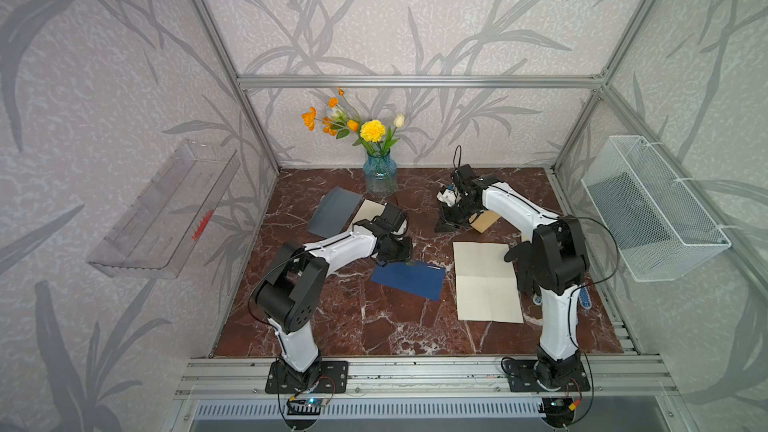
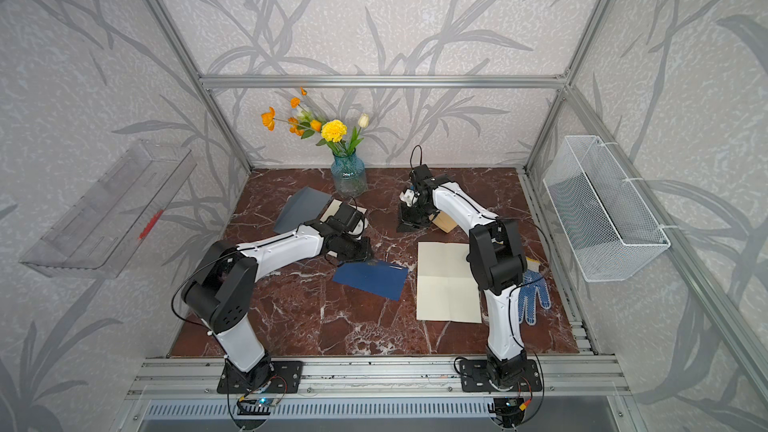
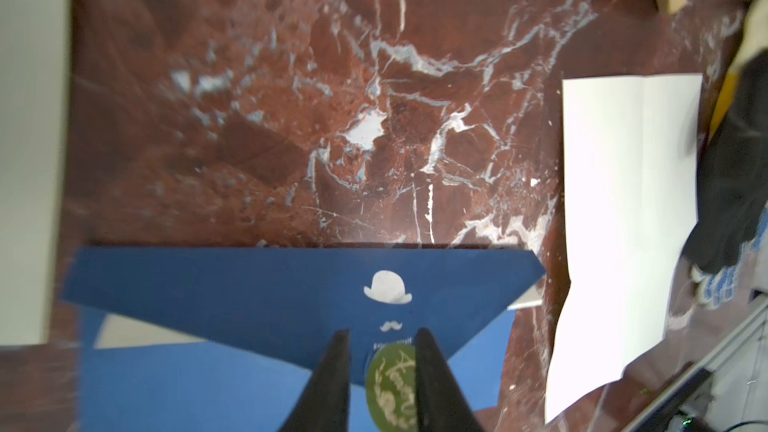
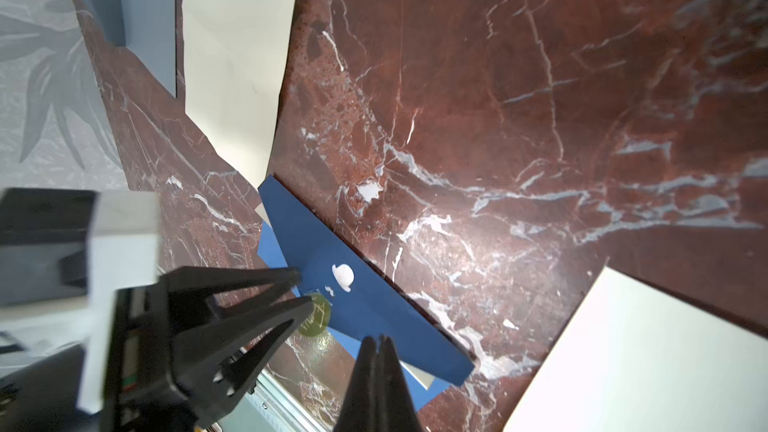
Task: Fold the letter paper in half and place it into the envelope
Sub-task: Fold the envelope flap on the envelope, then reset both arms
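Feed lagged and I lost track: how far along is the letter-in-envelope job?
Done: cream letter paper peeks from under the folded flap of the navy envelope, so it looks inserted. In hand: left pincer open astride the green seal; right pincer shut, empty. Left: apparently only withdrawing.

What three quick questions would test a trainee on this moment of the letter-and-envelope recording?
1. True or false: the fingers of the right gripper are shut, with nothing between them.
2. Which thing shows between the open fingers of the left gripper in the left wrist view?
A. the round green seal sticker on the dark navy blue paper envelope
B. a blue-dotted work glove
C. a tan kraft envelope
3. What colour is the envelope lying nearest the blue glass vase?

Key: 1 true; 2 A; 3 grey, the grey paper envelope.
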